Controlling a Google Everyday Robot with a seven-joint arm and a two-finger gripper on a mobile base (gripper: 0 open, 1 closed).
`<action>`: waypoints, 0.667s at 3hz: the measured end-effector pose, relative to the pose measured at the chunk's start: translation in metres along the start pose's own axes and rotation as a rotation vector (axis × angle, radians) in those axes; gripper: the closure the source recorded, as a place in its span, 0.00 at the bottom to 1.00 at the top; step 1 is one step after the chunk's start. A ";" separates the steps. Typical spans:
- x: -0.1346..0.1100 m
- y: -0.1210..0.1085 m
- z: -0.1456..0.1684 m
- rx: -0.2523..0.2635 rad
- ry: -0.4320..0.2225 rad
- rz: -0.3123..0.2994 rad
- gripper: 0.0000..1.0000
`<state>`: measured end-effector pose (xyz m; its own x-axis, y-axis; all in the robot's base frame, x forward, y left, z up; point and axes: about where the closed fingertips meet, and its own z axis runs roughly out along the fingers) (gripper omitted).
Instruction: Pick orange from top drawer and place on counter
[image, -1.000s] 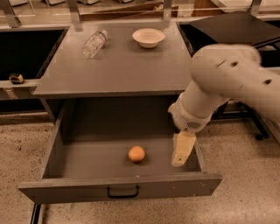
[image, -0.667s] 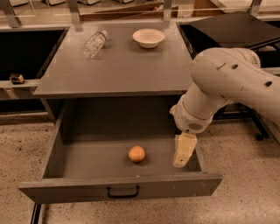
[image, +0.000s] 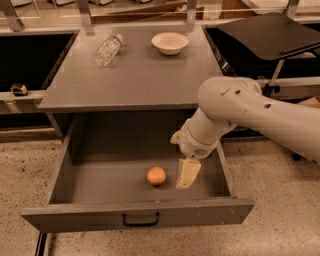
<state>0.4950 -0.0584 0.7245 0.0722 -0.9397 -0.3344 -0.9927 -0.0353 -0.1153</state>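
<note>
Gripper (image: 186, 176) in top drawer (image: 90, 214), seemingly just beside orange (image: 156, 176)

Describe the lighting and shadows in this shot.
Camera view: soft, even light on the counter; the top drawer is shadowed at the back, under the counter; the orange is well lit, no glare; the tool hangs inside the drawer beside the orange.
</note>
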 end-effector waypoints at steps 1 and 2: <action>-0.008 -0.010 0.046 -0.011 -0.038 -0.029 0.38; -0.012 -0.015 0.082 -0.019 -0.055 -0.046 0.36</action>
<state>0.5173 -0.0189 0.6536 0.1228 -0.9169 -0.3797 -0.9898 -0.0853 -0.1142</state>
